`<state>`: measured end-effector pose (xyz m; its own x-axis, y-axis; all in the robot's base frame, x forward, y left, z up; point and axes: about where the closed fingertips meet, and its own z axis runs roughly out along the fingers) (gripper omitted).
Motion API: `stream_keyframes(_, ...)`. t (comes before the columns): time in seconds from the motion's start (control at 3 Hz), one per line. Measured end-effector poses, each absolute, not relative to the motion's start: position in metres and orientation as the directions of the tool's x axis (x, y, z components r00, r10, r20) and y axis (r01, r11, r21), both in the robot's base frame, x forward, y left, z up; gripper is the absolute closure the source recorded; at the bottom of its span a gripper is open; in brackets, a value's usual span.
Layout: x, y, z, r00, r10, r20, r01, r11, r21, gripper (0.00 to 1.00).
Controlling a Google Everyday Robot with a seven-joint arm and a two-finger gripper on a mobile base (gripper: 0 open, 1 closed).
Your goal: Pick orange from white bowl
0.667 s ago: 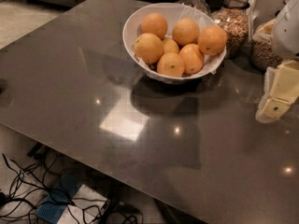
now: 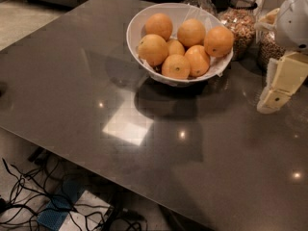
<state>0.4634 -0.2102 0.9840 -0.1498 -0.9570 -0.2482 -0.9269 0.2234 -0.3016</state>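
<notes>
The white bowl stands at the far middle of the dark table and holds several oranges. A large deep-orange orange with a dark stem dot lies against the bowl's right rim. Other large ones lie at the back and the left, and a smaller one sits in the middle. My gripper, cream-coloured, hangs at the right edge of the view, to the right of the bowl and a little nearer than it. It is apart from the bowl and touches no orange.
Clear glass jars of grains stand right behind the bowl, between it and my arm. The dark glossy table stretches left and forward. Cables and a blue box lie on the floor below its front edge.
My gripper has shifted slightly up and left, toward the bowl. The bowl and the oranges have not moved.
</notes>
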Motion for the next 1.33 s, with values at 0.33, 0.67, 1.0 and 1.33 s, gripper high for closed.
stream_keyframes(0.33,0.499,-0.210,0.988,-0.079,-0.954,-0.288,-0.914,0.184,-0.360,0.00)
stream_keyframes(0.67,0.533,-0.209,0.994,-0.024,-0.943,-0.331,-0.896,0.167,-0.411,0.00)
stream_keyframes(1.0,0.559,-0.211,0.997,0.001,-0.936,-0.351,-0.877,0.168,-0.450,0.00)
stream_keyframes(1.33,0.571,-0.215,1.000,0.008,-0.936,-0.352,-0.858,0.175,-0.484,0.00)
